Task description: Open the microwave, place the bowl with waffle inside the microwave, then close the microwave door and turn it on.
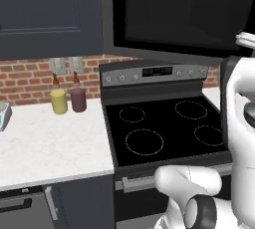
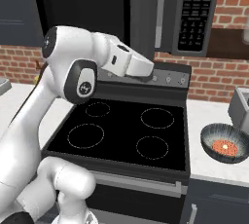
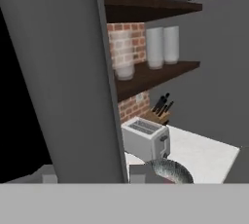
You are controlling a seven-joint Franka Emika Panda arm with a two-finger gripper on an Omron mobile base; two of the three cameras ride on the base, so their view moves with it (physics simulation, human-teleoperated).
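The microwave (image 2: 197, 13) hangs above the stove, with its keypad at the right end. The microwave door (image 1: 184, 9), dark glass in a grey frame, stands partly swung out toward me. Its long grey handle (image 2: 159, 9) fills the left half of the hand view as a broad grey bar (image 3: 73, 72). My gripper (image 2: 147, 73) is at the door's lower handle end; in the hand view the gripper (image 3: 92, 175) has a fingertip on each side of that bar, shut on it. The grey ribbed bowl (image 2: 224, 142) sits on the counter right of the stove, holding the orange-brown waffle (image 2: 225, 147). The bowl (image 3: 170, 172) also shows beyond the handle.
A black stove top (image 1: 164, 128) lies under the arm. Yellow jar (image 1: 59, 101) and maroon jar (image 1: 78, 98) stand on the left counter against the brick wall. On the right counter are a toaster (image 3: 145, 140) and a knife block (image 3: 160, 113), below shelves with glasses (image 3: 155, 47).
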